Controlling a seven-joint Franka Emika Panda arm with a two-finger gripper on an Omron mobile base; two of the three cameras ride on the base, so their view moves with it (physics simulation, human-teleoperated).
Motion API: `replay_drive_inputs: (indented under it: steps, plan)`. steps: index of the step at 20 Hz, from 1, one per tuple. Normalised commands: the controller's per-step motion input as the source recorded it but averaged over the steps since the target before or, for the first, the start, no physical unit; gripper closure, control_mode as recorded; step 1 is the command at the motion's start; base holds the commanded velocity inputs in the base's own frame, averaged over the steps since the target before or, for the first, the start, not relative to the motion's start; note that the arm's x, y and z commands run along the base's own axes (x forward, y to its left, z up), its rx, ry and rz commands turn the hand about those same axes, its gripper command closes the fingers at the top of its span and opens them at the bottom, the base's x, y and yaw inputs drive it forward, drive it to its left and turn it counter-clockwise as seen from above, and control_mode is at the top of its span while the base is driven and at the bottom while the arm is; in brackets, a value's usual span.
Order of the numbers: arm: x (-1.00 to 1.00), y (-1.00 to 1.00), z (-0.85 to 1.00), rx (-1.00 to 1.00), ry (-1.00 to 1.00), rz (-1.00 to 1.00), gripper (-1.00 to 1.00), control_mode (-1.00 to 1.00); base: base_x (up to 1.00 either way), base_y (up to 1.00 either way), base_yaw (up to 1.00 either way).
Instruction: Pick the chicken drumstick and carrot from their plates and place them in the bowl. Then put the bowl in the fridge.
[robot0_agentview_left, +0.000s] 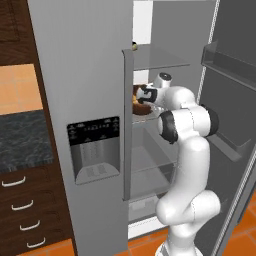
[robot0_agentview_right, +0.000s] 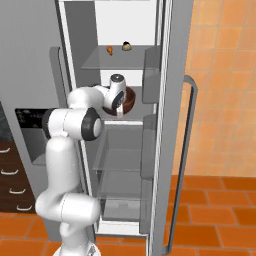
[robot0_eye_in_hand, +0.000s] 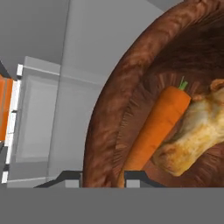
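Observation:
The fridge stands with its right door swung open. On its middle glass shelf rests the dark brown bowl. In the hand view the bowl holds the orange carrot and, beside it, the golden-brown chicken drumstick. My gripper reaches into the fridge, and its two fingertips sit on either side of the bowl's near rim, close against it. The hand hangs over the bowl's near edge. The plates are out of view.
Two small items, one orange and one brown, lie on the upper shelf. Door bins jut out on the open door to the right. Dark drawers and a stone counter lie left of the fridge.

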Motion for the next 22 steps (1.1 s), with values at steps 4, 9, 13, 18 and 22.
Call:
replay_drive_inputs:
  steps: [4,9,13,18,22]
  plan:
    - [0.17,0.09,-0.16,0.00,-0.02,0.02,-1.00,-1.00,0.00,0.00,0.00]
    - [0.17,0.07,-0.10,0.03,-0.02,0.00,-1.00,-1.00,0.00,0.00,0.00]
    - [-0.19,0.00,0.10,0.05,-0.17,0.00,-1.00,-1.00,0.00,0.00,0.00]
    - [-0.65,0.00,0.01,0.02,-0.17,0.00,-1.00,-1.00,0.00,0.00,0.00]
    - [-0.92,0.04,0.18,0.00,-0.15,0.00,-1.00,-1.00,0.00,0.00,0.00]
